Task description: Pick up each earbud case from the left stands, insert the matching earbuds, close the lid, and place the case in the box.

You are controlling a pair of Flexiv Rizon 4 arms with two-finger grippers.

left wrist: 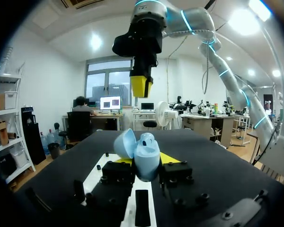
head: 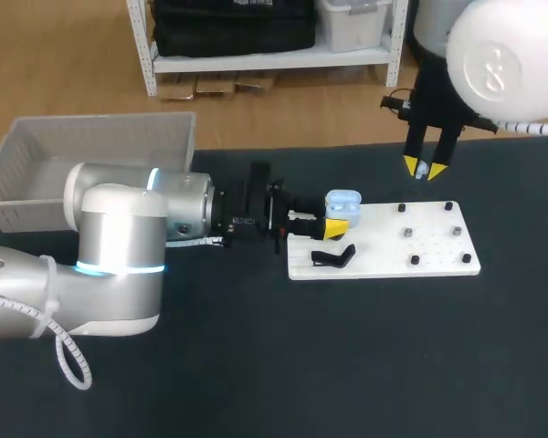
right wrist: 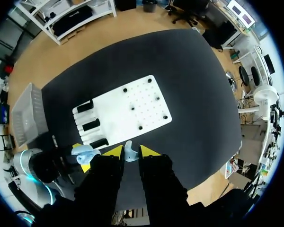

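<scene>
The case (head: 343,203) sat lid-open just right of the head view's centre, clamped in the left gripper's (head: 338,217) jaws over the board's (head: 429,246) left end. An earbud (head: 422,170) was pinched between the right gripper's (head: 424,166) narrow jaws at upper right, well apart. Insertion seemed in hand; next, the earbud needed lowering squarely into the case.

Free room above case (head: 343,203), apparently

2 silver arms (head: 119,228), cyan rings (head: 119,267); black yellow-tipped left gripper (head: 336,214); white cable (head: 64,351).
</scene>
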